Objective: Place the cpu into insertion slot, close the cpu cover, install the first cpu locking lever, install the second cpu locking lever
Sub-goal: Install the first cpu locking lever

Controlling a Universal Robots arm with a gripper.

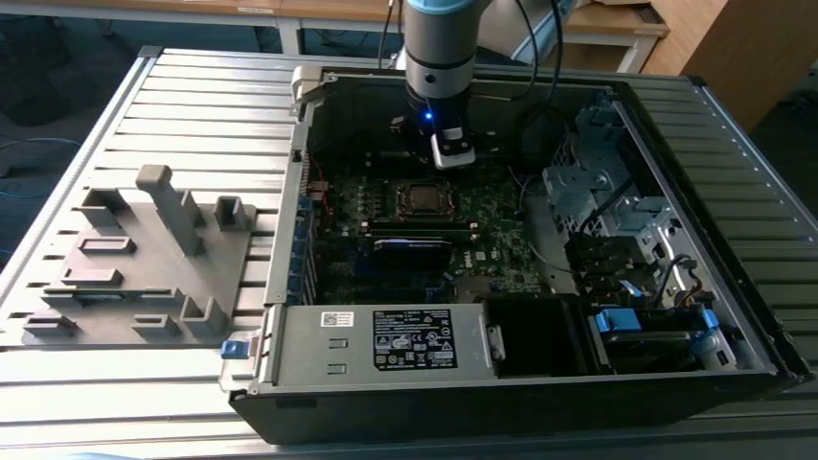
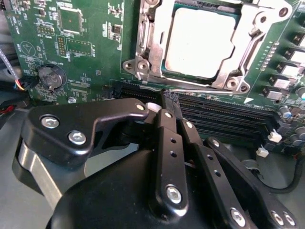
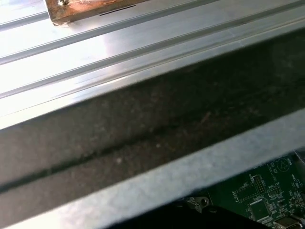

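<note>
- Exterior view: open computer case (image 1: 715,316) lying on the slatted counter (image 1: 192,115), motherboard (image 1: 492,225) exposed inside. Insertion slot (image 1: 420,197) sits mid-board; arm's hand (image 1: 454,156) hangs just beyond it, toward the case's far wall. Grey moulded fixture tray (image 1: 128,268) rests on the counter, off the case toward the exterior view's left.
- Second wrist view: cpu (image 2: 202,44) lies seated in the insertion slot, silvery face up. Cpu cover (image 2: 155,33) is down flat around it, framing the chip through its window. Thin locking lever (image 2: 200,89) runs along the slot's edge nearest the memory slots (image 2: 224,117). Hand's fingers (image 2: 167,138) are drawn together, tips just beside that lever, nothing gripped.
- First wrist view: case wall (image 3: 143,129) and counter slats, a corner of the motherboard beneath.
- Handling judgement: lever step appears in hand; press the wire sideways and down with closed tips, keeping clear of the memory slots.
</note>
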